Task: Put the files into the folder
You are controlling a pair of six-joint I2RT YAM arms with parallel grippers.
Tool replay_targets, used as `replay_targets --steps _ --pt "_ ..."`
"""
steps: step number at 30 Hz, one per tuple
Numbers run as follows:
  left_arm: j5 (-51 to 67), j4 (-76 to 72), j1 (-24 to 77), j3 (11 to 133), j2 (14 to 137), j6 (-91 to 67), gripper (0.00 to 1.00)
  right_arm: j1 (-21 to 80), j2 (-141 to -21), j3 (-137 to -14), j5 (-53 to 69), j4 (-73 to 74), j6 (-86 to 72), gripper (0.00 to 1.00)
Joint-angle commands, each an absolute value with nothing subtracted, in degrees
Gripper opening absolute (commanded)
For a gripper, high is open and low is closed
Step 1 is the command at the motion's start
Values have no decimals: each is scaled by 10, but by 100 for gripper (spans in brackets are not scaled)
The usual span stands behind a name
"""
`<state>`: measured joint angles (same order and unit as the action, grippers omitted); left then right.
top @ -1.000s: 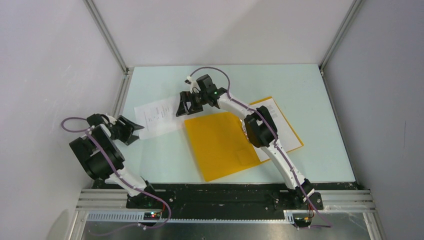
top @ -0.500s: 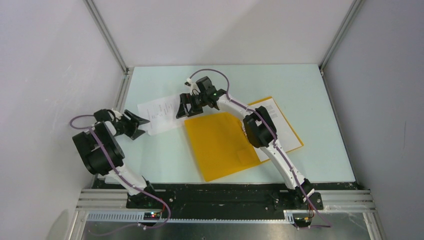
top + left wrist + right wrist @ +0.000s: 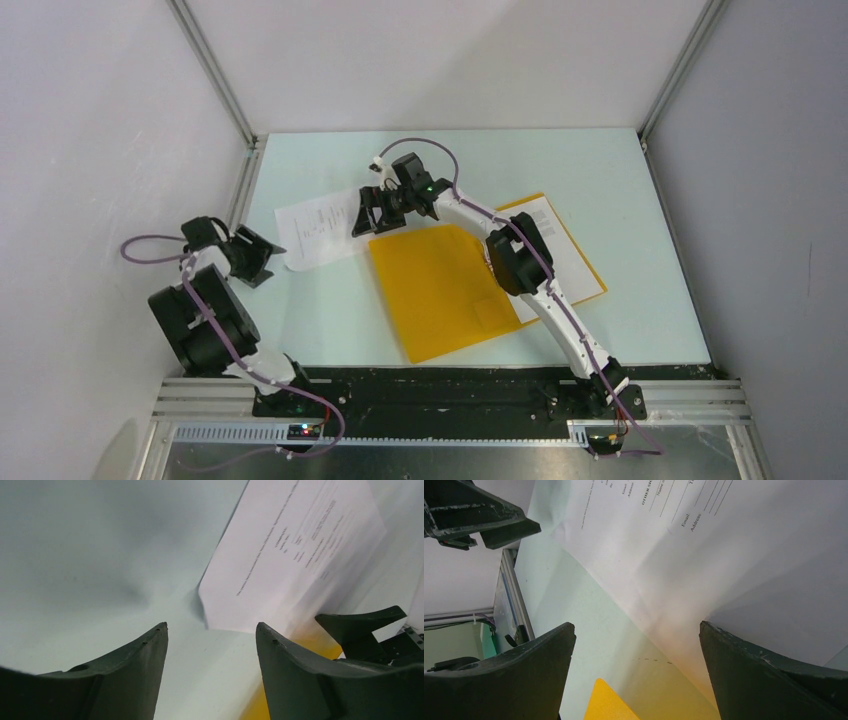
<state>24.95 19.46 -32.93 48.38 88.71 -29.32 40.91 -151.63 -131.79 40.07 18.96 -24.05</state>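
Note:
The orange-yellow folder lies open at mid-table, and one printed sheet of the files rests on its right half. Another white printed sheet lies flat on the table to the left of the folder. My right gripper hovers open over that sheet's right edge, at the folder's far-left corner. In the right wrist view the sheet fills the space ahead of the right gripper. My left gripper is open and empty just off the sheet's left end, and the sheet's corner lies ahead of the left gripper.
Pale green table inside white walls with aluminium frame posts along the left edge, close to the left arm. The right arm stretches over the folder. The other gripper shows beyond the sheet in the left wrist view.
The left gripper reached toward the sheet's left end, then drew slightly back to the left, with its elbow shifting. The right arm and folder have barely moved, but the sheet's left end has shifted slightly right.

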Motion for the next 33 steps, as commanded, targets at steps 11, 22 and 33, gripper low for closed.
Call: replay_targets --steps 11,22,33 --pt "232 201 -330 525 980 -308 62 421 -1531 -1306 403 195 -245 100" --pt "188 214 -298 509 974 -319 44 420 -1526 -1304 402 196 -245 99" --pt "103 267 -265 504 958 -312 34 420 -1522 -1306 405 193 -248 100"
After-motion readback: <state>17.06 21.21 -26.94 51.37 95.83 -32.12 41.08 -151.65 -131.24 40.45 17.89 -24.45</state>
